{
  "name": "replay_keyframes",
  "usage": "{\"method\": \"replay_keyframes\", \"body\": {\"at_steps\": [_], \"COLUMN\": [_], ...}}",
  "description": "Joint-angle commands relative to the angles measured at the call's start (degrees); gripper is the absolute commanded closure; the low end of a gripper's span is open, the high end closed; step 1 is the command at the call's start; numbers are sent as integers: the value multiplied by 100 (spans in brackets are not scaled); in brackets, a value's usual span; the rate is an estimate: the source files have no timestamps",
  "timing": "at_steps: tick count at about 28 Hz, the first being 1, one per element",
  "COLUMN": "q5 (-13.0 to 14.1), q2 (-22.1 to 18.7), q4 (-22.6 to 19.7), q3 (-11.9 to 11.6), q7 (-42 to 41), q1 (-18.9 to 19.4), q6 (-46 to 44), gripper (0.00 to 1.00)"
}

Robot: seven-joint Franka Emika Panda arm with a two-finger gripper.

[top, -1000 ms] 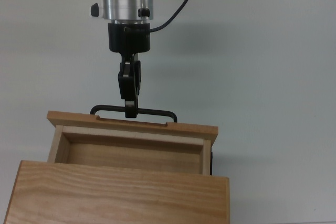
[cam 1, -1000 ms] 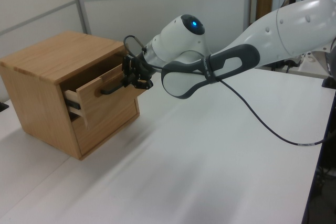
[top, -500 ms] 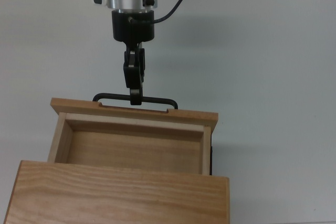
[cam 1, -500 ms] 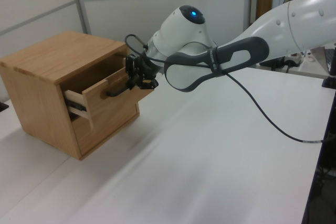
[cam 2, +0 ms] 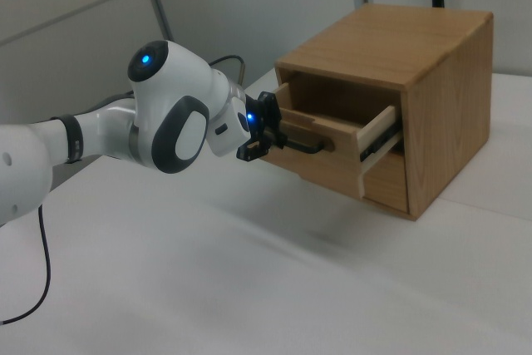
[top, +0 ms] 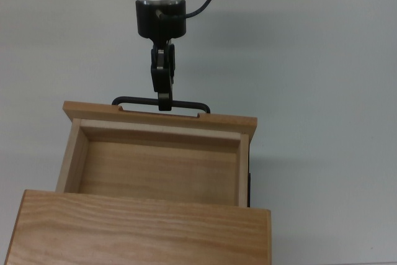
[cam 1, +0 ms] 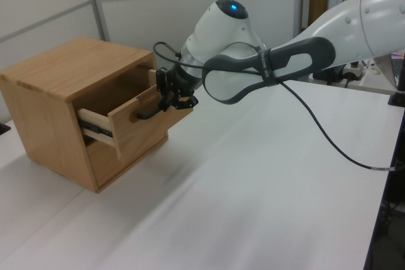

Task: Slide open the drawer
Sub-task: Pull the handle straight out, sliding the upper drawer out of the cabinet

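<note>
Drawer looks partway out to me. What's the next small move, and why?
Probably keep pulling straight away from the cabinet. The gripper is shut on the black handle near its middle, and the drawer shows an open tray, yet its rear part remains under the cabinet top.

Light wooden drawer (black bar handle); partly out; empty

Drawer – pale smooth wood; handle – black metal; table – matt white.
</note>
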Motion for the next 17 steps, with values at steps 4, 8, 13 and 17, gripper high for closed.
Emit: {"method": "replay_keyframes", "body": {"at_steps": [4, 8, 13, 17], "q5": [-34, -34, -34, -34], "q2": [-426, -549, -698, -795], "q4": [-293, -293, -285, -285], "q3": [2, 2, 2, 2], "q7": [107, 108, 116, 116], "q1": [63, 55, 55, 55], "q6": [-738, -1124, -1695, -1942], "gripper": [100, 100, 100, 100]}}
